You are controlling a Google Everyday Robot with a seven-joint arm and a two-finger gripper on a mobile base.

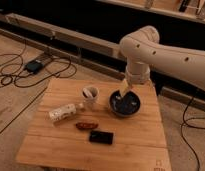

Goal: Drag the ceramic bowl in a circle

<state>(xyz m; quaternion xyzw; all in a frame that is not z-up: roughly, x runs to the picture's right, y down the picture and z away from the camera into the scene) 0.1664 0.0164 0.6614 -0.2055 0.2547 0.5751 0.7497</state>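
The ceramic bowl (pixel 124 104), round, shallow and dark blue-black, sits on the wooden table (pixel 66 145) right of centre. The white arm comes in from the right and bends down over it. My gripper (pixel 124 94) hangs high above the bowl at its far rim. A white mug (pixel 90 95) with a dark inside stands just left of the bowl, apart from it.
A pale cylinder (pixel 62 113) lies on its side at the table's left. A small brown object (pixel 86 125) and a flat black object (pixel 101 136) lie near the front. Cables (pixel 26 70) cross the floor at left. A dark wall runs behind the table.
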